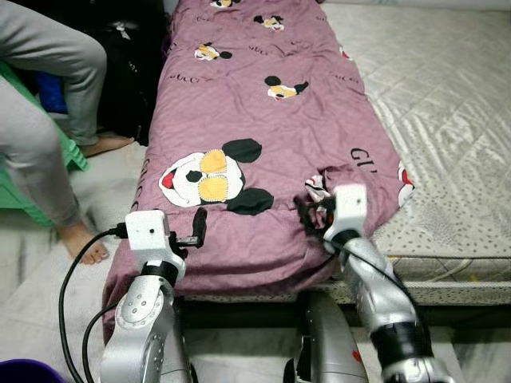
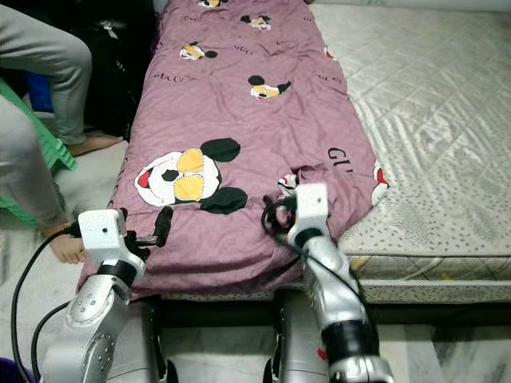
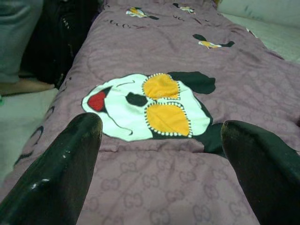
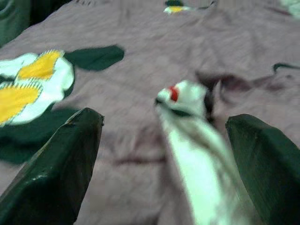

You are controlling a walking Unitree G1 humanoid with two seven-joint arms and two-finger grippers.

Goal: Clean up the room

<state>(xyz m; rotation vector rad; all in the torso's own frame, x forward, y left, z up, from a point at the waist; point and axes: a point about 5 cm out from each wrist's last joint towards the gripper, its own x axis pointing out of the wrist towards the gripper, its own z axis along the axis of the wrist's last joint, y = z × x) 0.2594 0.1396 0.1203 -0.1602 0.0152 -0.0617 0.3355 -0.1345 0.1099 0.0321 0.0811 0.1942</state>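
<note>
Purple cartoon-print blanket (image 1: 263,120) lies lengthwise along the bed (image 1: 447,120), its near hem crumpled. Left tool (image 1: 197,229) and right tool (image 1: 307,214) hover above that hem, fingers spread. Judged step: straightening; next, grip hem.

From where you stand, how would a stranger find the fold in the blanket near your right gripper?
A purple blanket covers the bed's left half. At its near edge, before the right gripper, is a bunched fold. It is the most bunched spot; elsewhere the cloth is only wrinkled.

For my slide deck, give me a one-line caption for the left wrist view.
Open left gripper poised over a mauve cartoon-mouse print blanket near its foot end.
</note>
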